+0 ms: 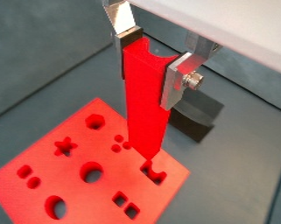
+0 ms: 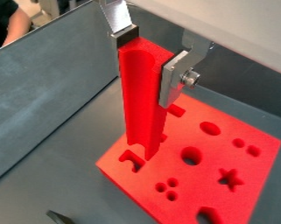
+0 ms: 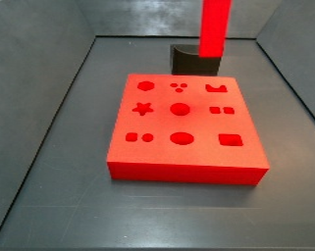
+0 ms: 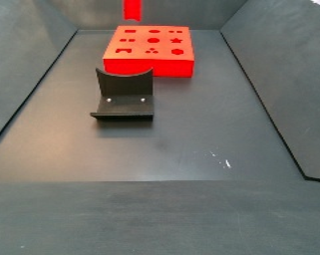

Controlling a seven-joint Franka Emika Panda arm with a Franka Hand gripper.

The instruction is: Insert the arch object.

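You have the long, slim, bright red plastic-looking arch object (image 1: 143, 101) clamped upright in the two-finger gripper (image 1: 154, 54); both wrist views show the flat silver fingers (image 2: 175, 77) pressed against its upper sides. The bar hangs straight down over the flat red board with shape cutouts (image 1: 60, 188), and its lower end hangs in the air well above the level of the arch-shaped cutout (image 1: 156, 173) near the board's edge; in a side view the tip is clearly above the board surface, and it has not entered the opening.

In a side view the arch object (image 3: 215, 27) rises out of the top of the frame, in front of the dark L-shaped fixture (image 3: 190, 61) that stands just behind the board (image 3: 186, 132). In a side view from the opposite end, the fixture (image 4: 123, 96) stands on the dark grey floor (image 4: 175, 149) nearer the camera, the board (image 4: 151, 50) lies beyond it, and only the bar's lower end (image 4: 131, 10) shows at the top
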